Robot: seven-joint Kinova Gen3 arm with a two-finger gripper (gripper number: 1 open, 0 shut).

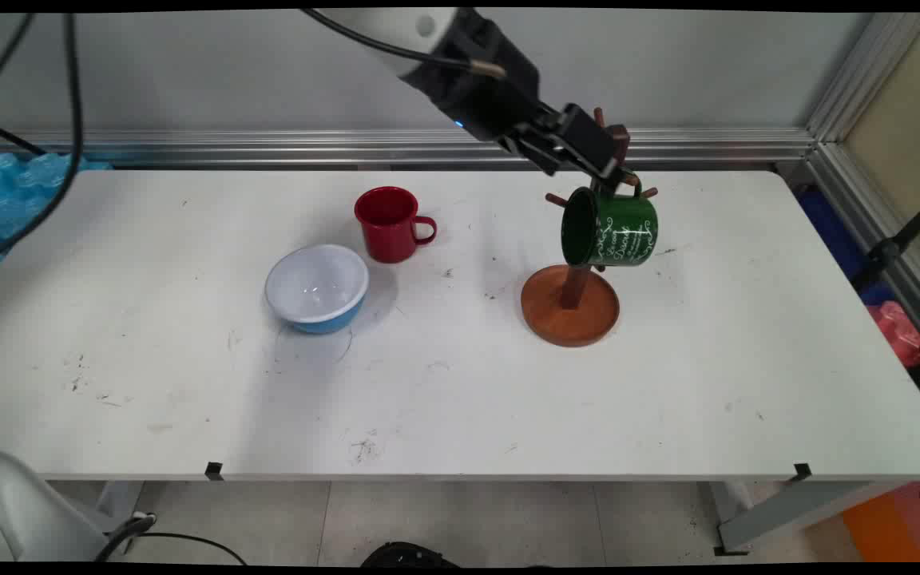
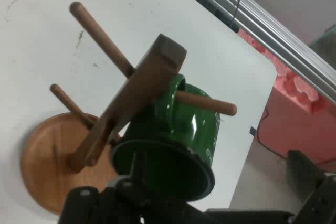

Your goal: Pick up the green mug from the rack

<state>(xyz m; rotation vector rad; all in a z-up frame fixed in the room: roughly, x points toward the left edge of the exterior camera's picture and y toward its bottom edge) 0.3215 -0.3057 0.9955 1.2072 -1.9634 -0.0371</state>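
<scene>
Claw point(image 1: 616, 177) of mine sits up at the wooden mug tree point(image 1: 571, 297), clamped on the rim of a green enamel mug point(image 1: 616, 229) with white lettering. I hold the mug tipped on its side, mouth facing left, against the tree's post, level with its pegs; in my hand view one peg point(image 2: 207, 103) lies across the mug's side. The tree's round base rests on the white tabletop point(image 1: 460, 383). Well apart to the left stand a red mug point(image 1: 388, 224) and, just beside it, a blue bowl point(image 1: 317, 287) with a white inside.
</scene>
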